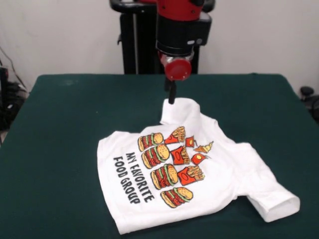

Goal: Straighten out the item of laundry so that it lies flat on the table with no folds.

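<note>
The white T-shirt [189, 174] lies on the dark green table [60, 129], near its front and right of centre. Burgers, fries, drinks and black text "MY FAVORITE FOOD GROUP" face up. One sleeve [271, 199] sticks out at the front right. The other sleeve [180, 110] is bunched at the shirt's far edge. My gripper [171, 99] comes down from the red and black arm [179, 30] and its dark tip hovers above that sleeve. The body cloth shows soft wrinkles near the right side.
The black pedestal [134, 40] stands behind the table's far edge. Cables and dark equipment [7, 99] sit off the table at the left. A dark object [306, 92] sits beyond the right edge.
</note>
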You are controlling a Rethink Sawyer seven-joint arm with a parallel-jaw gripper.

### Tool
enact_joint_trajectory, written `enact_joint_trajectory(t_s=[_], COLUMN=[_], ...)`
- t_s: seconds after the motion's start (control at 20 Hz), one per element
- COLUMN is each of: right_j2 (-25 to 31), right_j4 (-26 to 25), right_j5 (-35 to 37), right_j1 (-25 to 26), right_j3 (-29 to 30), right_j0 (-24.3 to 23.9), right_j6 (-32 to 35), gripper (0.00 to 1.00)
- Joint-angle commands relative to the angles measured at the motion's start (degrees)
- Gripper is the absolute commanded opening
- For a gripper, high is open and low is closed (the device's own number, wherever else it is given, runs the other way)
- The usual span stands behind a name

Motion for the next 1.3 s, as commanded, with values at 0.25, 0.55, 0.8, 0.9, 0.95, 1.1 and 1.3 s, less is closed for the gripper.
enact_joint_trajectory(t_s=[0.25,0.55,0.8,0.9,0.95,1.1,1.3], right_j2=[7.5,6.1,6.2,7.1,7.4,7.8,6.2], right_j4=[-4.8,-6.0,-6.2,-6.3,-6.3,-6.3,-7.3], right_j5=[-6.3,-10.6,-11.0,-11.0,-10.7,-9.5,-6.6], right_j1=[9.6,14.8,17.0,17.2,17.3,17.5,17.1], right_j3=[1.6,-1.6,-3.5,-3.5,-3.7,-4.3,-5.9], right_j0=[-0.5,0.9,1.0,0.5,0.4,-0.2,1.2], right_j6=[-3.8,-1.6,-1.9,-2.3,-2.6,-3.1,-4.5], gripper=[1.0,1.0,1.0,1.0,1.0,1.0,0.0])
